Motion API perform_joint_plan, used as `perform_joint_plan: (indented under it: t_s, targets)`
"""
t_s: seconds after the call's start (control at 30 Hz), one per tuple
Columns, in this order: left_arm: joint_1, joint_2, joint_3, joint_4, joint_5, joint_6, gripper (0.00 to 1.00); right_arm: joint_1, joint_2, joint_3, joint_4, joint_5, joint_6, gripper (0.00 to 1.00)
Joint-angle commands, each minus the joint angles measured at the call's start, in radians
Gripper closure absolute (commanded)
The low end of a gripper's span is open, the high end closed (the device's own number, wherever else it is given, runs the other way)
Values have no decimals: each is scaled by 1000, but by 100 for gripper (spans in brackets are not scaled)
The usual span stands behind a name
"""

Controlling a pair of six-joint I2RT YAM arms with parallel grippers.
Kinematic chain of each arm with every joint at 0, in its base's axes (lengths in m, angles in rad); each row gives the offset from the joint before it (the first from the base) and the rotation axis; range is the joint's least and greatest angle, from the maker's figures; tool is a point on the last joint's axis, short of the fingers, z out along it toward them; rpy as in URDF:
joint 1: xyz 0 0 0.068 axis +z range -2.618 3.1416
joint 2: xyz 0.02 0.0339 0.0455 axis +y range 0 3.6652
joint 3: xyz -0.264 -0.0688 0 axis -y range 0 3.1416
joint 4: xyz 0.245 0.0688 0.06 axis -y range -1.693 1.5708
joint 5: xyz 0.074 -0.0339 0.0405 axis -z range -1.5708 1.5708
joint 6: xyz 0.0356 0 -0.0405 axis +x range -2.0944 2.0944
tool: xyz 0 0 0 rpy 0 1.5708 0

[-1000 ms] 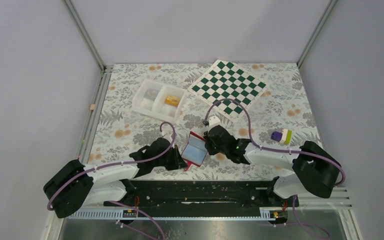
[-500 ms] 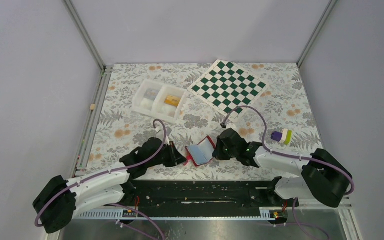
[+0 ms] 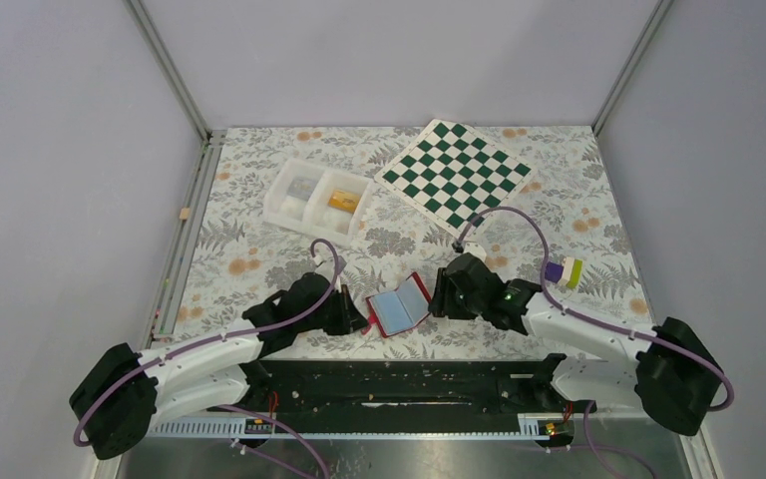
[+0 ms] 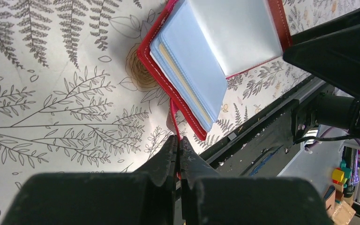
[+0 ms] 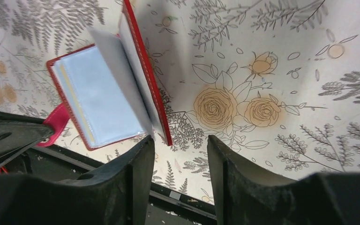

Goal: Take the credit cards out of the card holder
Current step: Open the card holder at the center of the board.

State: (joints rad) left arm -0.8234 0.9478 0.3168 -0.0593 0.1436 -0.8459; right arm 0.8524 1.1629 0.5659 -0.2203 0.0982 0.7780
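The card holder [image 3: 397, 307] lies open on the floral cloth between both arms, a red wallet with pale blue clear sleeves [image 4: 201, 51]. A thin orange-yellow credit card edge [image 4: 183, 82] shows inside a sleeve, also seen from the right wrist as a card edge [image 5: 76, 105]. My left gripper [image 4: 178, 140] is shut on the wallet's small red tab [image 4: 174, 115]. My right gripper [image 5: 180, 140] is open just right of the wallet. The raised red cover [image 5: 143, 70] ends in the gap close to its left finger [image 5: 143, 154].
A white two-compartment tray [image 3: 289, 215] stands at the back left with an orange item [image 3: 340, 200] in it. A green-and-white chessboard [image 3: 456, 175] lies behind. A small purple, white and green block [image 3: 562, 270] sits to the right. The black base rail [image 3: 389, 374] runs close in front of the wallet.
My right gripper has opened and let go of the red cover, drawing slightly right. The wallet still lies open on the cloth. The left grip is unchanged.
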Motion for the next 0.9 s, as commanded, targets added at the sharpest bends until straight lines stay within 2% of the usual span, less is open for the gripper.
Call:
perform_joint_plan:
  t_s: [0.0, 0.1, 0.23, 0.3, 0.4, 0.67, 0.87]
  targets:
    - [5, 0, 47, 32, -4, 13, 100, -3, -104, 91, -109, 53, -37, 46]
    - [5, -3, 45, 48, -3, 7, 100, -1, -169, 109, -93, 3, -32, 50]
    - [5, 4, 49, 55, 1, 1, 100, 29, -211, 91, 64, -92, -14, 53]
    - [5, 10, 51, 55, 4, -3, 100, 52, -187, 79, 162, -154, -2, 55]
    - [5, 15, 54, 81, 12, -9, 100, 97, -83, 121, 209, -206, -2, 59]
    - [4, 3, 62, 71, 19, -15, 100, 170, 147, 201, 292, -172, -16, 65]
    - [5, -10, 61, 62, 16, -15, 100, 195, 245, 261, 226, -55, -42, 61]
